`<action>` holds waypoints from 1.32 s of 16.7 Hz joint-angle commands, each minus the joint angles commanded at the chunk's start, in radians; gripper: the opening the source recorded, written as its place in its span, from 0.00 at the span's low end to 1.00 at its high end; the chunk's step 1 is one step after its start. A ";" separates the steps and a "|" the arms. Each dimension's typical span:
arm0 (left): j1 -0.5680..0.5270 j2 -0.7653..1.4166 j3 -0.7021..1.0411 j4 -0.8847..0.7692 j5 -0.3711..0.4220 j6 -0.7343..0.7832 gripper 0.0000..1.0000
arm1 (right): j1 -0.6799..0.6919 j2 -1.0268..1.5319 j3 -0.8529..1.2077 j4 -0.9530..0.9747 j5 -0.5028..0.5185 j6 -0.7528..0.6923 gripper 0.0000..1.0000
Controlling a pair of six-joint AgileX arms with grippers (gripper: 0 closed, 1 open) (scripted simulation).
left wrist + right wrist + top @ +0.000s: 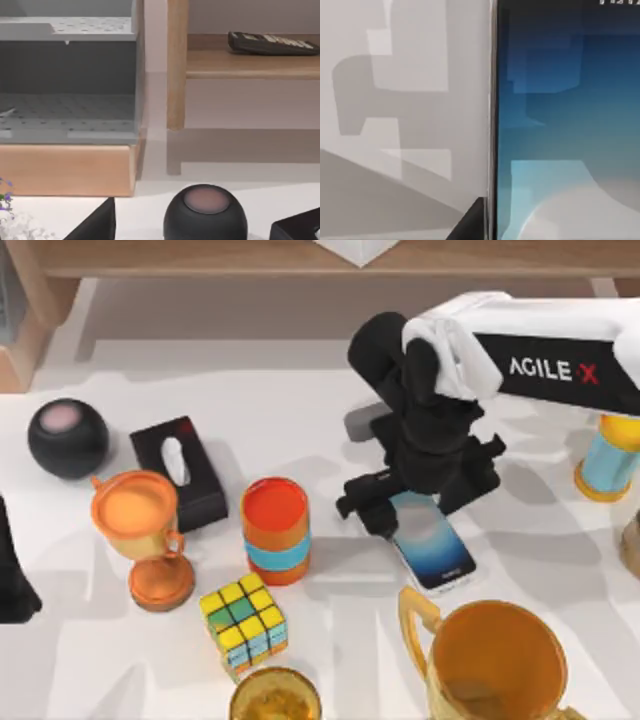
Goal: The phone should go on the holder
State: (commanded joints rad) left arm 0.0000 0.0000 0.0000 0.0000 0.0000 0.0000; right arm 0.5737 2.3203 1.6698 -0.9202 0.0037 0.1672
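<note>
Thin flat blue-screened phone (pixel 433 545) lies flat on white table (pixel 560 540), long axis diagonal; right gripper (pixel 385 508) over its upper end, grip state unclear.

Thin phone (pixel 432 545) lying flat, screen up, right of table centre; dark blue display with pale glow, black bezel, silvery edge.

Table layout, seen from above

The phone (pixel 434 543) lies flat on the table (pixel 300 420), right of centre, under the right end effector (pixel 385 515). To its left stand a cup (pixel 275 530), then a trophy (pixel 145 535) with a box (pixel 180 470) behind; a cube (pixel 244 628) sits in front.
</note>
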 joint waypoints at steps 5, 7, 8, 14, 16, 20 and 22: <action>0.000 0.000 0.000 0.000 0.000 0.000 1.00 | 0.000 0.000 0.000 0.000 0.000 0.000 0.00; 0.000 0.000 0.000 0.000 0.000 0.000 1.00 | 0.000 0.000 0.000 0.000 0.000 0.000 0.00; 0.000 0.000 0.000 0.000 0.000 0.000 1.00 | 0.000 0.000 0.000 0.000 0.000 0.000 0.00; 0.000 0.000 0.000 0.000 0.000 0.000 1.00 | -0.008 -0.071 0.037 -0.054 0.003 -0.023 0.00; 0.000 0.000 0.000 0.000 0.000 0.000 1.00 | -0.004 -0.074 0.045 -0.079 0.005 -0.010 0.00; 0.000 0.000 0.000 0.000 0.000 0.000 1.00 | -0.006 -0.069 0.045 -0.084 0.005 -0.003 0.00; 0.000 0.000 0.000 0.000 0.000 0.000 1.00 | -0.011 -0.078 0.053 -0.081 0.004 -0.004 0.00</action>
State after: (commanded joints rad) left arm 0.0000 0.0000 0.0000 0.0000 0.0000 0.0000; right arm 0.5628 2.2423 1.7226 -1.0010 0.0076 0.1633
